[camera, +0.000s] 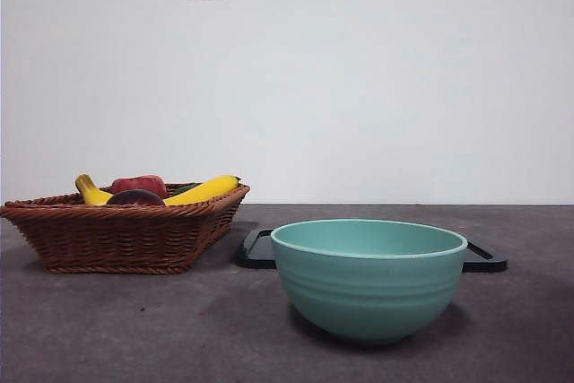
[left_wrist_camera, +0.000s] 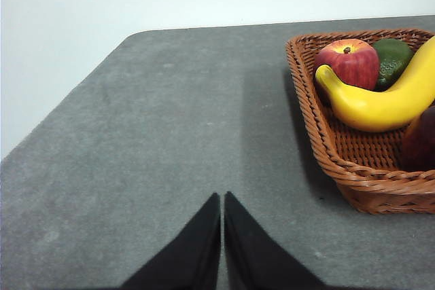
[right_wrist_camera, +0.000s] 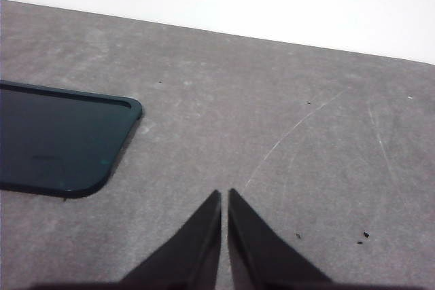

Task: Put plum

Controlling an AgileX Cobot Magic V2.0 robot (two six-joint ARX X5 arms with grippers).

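Note:
The plum is a dark maroon round fruit lying in the wicker basket at the left; in the left wrist view only its edge shows at the frame's border. My left gripper hovers over bare table beside the basket, jaws shut and holding nothing. My right gripper is shut too, over bare table near the corner of a dark tray. Neither arm appears in the front view.
In the basket also lie a red apple, a yellow banana and a green fruit. A teal bowl stands at the front middle, with the dark flat tray behind it.

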